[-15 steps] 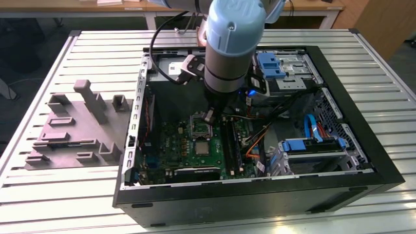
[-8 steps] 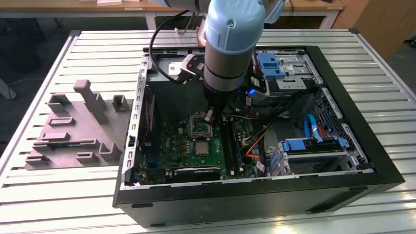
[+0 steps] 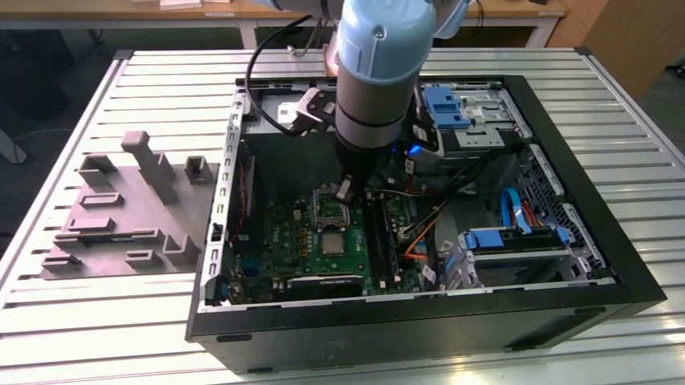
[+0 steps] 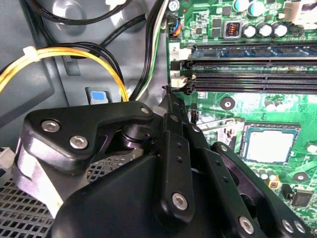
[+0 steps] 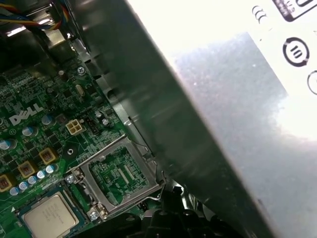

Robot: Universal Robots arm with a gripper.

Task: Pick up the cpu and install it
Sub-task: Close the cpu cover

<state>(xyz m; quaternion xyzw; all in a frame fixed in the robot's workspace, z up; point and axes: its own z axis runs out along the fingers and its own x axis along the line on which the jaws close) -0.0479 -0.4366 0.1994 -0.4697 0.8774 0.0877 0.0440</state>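
Far on the exterior view's left, one grey moulded tray (image 3: 123,212), lying on one slatted metal table (image 3: 64,305). Just beside it towards the right, one open black computer case (image 3: 599,265) with one green motherboard (image 3: 284,241) on its floor. Above the board, one arm (image 3: 374,72) reaching down into the case, ending in one gripper (image 3: 345,192), seen from behind in the second wrist view (image 4: 171,96); it is clenched shut, and nothing seen in its grasp. Below the tip, apart from it, one cpu (image 3: 334,245), flat in its socket on the board, silvery top up, clear in both wrist views (image 4: 270,145) (image 5: 49,215). Next to the chip, one silver socket frame (image 5: 119,176), hinged open. Further right in the case, two blue brackets: one far (image 3: 444,108), one near (image 3: 514,237).
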